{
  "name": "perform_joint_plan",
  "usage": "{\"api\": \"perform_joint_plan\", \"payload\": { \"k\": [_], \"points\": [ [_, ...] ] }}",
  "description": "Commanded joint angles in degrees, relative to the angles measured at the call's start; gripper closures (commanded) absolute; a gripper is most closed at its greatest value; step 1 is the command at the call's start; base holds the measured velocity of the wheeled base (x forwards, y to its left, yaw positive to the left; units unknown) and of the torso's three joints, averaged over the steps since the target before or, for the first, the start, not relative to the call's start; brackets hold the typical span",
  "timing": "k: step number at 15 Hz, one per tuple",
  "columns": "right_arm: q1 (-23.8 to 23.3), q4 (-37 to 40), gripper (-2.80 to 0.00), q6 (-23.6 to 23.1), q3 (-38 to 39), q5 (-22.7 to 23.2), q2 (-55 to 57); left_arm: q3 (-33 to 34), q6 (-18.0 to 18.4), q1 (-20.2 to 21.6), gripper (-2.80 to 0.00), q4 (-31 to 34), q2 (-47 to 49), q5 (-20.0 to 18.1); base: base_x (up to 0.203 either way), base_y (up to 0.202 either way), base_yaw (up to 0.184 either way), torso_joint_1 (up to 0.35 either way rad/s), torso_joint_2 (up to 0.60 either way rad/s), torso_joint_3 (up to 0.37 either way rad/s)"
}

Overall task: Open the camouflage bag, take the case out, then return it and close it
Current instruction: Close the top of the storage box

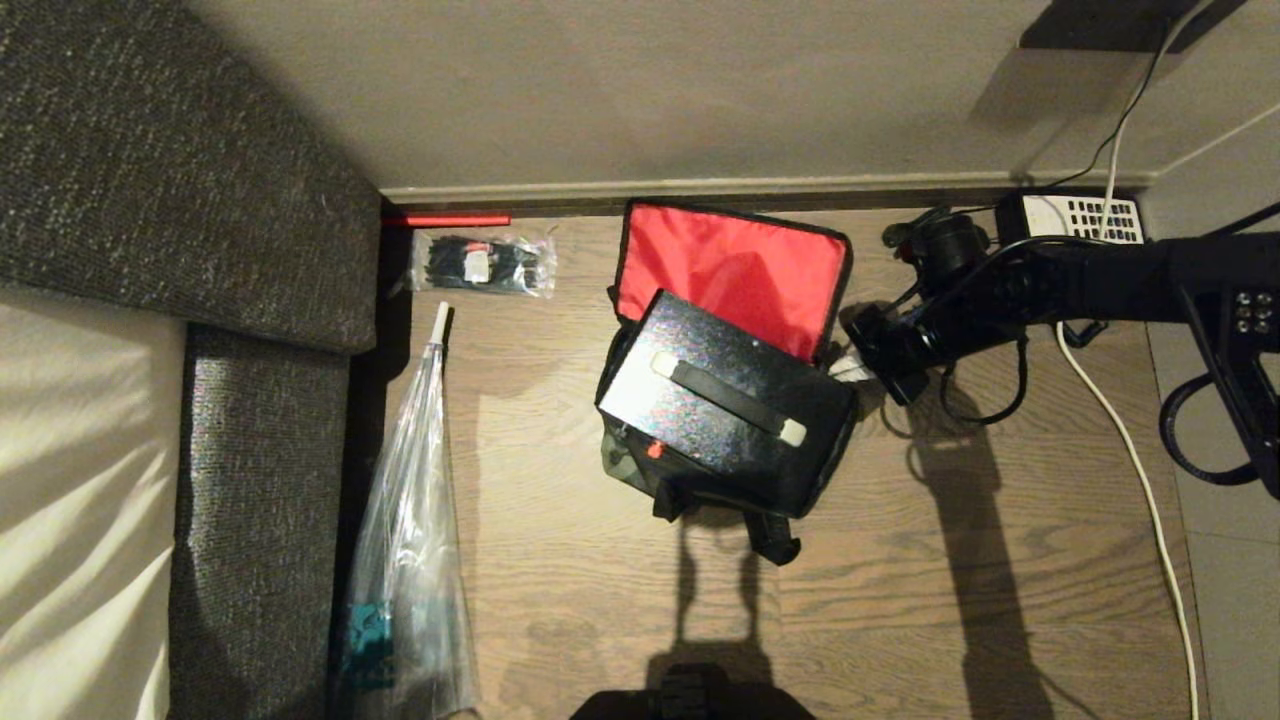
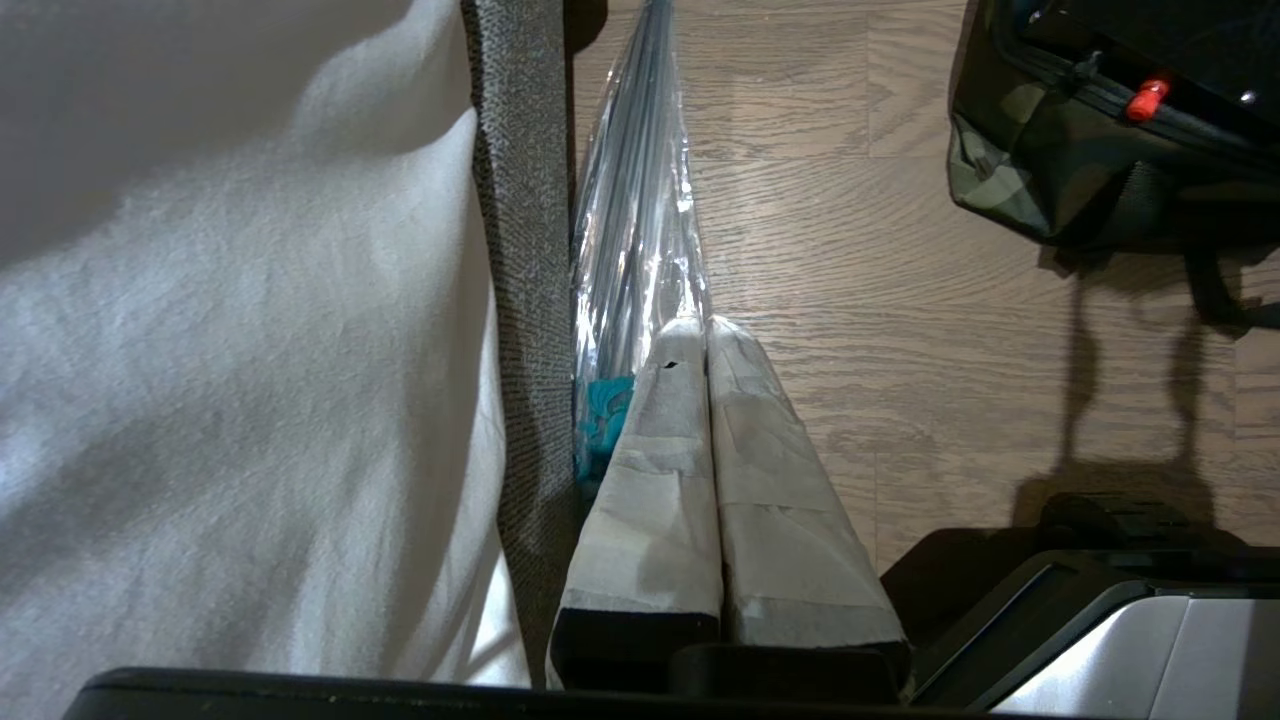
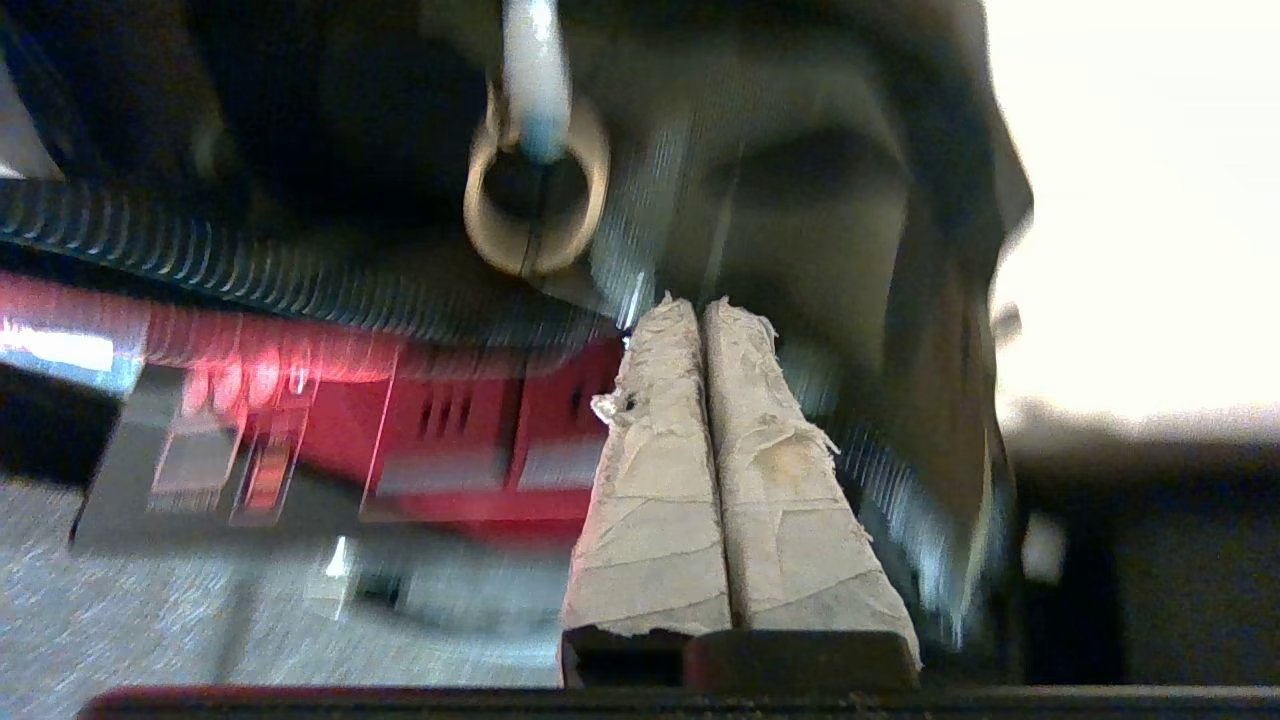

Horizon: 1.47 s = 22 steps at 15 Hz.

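Observation:
The camouflage bag (image 1: pixel 622 468) stands on the wooden floor with its lid thrown back, red lining (image 1: pixel 735 265) facing up. The black speckled case (image 1: pixel 720 400) sits in the bag's mouth, its handle on top and a small red zipper pull at its near edge. My right gripper (image 1: pixel 843 368) is shut at the bag's right side. In the right wrist view its taped fingers (image 3: pixel 650 450) are pressed together, empty, just short of the zipper teeth and the ring pull (image 3: pixel 535 205). My left gripper (image 2: pixel 705 325) is shut and parked high beside the bed; a corner of the bag (image 2: pixel 1000 170) shows there.
A grey upholstered bed edge (image 1: pixel 260 500) runs along the left. An umbrella in a clear sleeve (image 1: pixel 410 540) lies beside it. A plastic packet (image 1: pixel 485 263) and a red stick (image 1: pixel 450 219) lie by the wall. A white vented box (image 1: pixel 1080 215) and white cable (image 1: pixel 1130 450) are at the right.

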Motion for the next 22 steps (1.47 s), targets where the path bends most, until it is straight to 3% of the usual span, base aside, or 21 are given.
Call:
{"api": "perform_joint_plan", "payload": {
  "k": [1,5,8,11,14,20,22],
  "points": [
    [1.8,3.4,0.00,3.5,0.0,4.0,-2.7,0.0,0.1,0.0,0.00,0.0,0.2,0.0,0.000,0.000,0.000,0.000,0.00,0.000],
    [7.2,9.9,0.00,3.8,-0.2,3.9,-4.4,0.0,0.0,0.1,0.00,0.0,-0.2,0.0,0.000,0.000,0.000,0.000,0.00,0.000],
    [8.4,3.1,0.00,1.5,0.4,-4.9,-4.3,0.0,0.0,0.1,0.00,0.0,-0.2,0.0,0.000,0.000,0.000,0.000,0.00,0.000],
    [3.1,-4.6,0.00,-3.2,-0.3,-6.4,-4.9,0.0,0.0,0.1,0.00,0.0,-0.2,0.0,0.000,0.000,0.000,0.000,0.00,0.000],
    [0.6,-7.2,0.00,-12.1,0.6,-11.5,-4.2,0.0,0.0,0.1,0.00,0.0,-0.2,0.0,0.000,0.000,0.000,0.000,0.00,0.000],
    [3.3,-5.8,0.00,-12.4,9.1,-11.7,-1.9,0.0,0.0,0.1,0.00,0.0,-0.2,0.0,0.000,0.000,0.000,0.000,0.00,0.000],
    [5.7,-5.7,0.00,-9.1,9.6,-11.2,-1.1,0.0,0.0,0.1,0.00,0.0,-0.2,0.0,0.000,0.000,0.000,0.000,0.00,0.000]
  ]
}}
